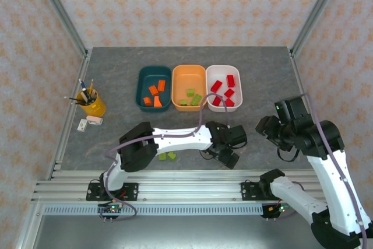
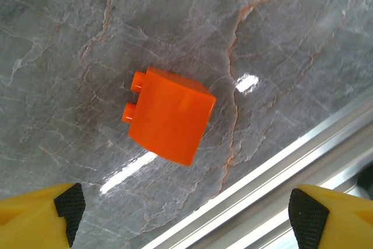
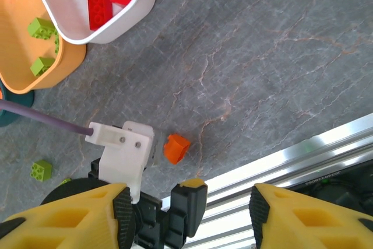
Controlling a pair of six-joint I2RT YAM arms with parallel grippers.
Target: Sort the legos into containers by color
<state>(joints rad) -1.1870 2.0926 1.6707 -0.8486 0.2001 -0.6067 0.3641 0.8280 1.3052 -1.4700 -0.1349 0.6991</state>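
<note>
One orange lego (image 2: 169,115) lies on its side on the grey table, just ahead of my left gripper (image 2: 186,217), which hovers over it wide open and holds nothing. That same lego (image 3: 176,148) lies near the table's front rail in the right wrist view. My right gripper (image 3: 189,211) is open and empty, above and behind the left wrist. The dark teal container (image 1: 141,88) holds orange legos (image 1: 154,90). The orange container (image 1: 189,79) holds green legos (image 1: 190,93), and the white container (image 1: 239,88) holds red legos (image 1: 217,86). Two green legos (image 1: 168,156) lie loose under the left arm.
A yellow cup of pencils (image 1: 91,102) and a small white block (image 1: 87,123) stand at the left. The aluminium rail (image 1: 186,188) runs along the near edge, close to the orange lego. Both grippers (image 1: 227,153) (image 1: 263,126) are close together at the front right.
</note>
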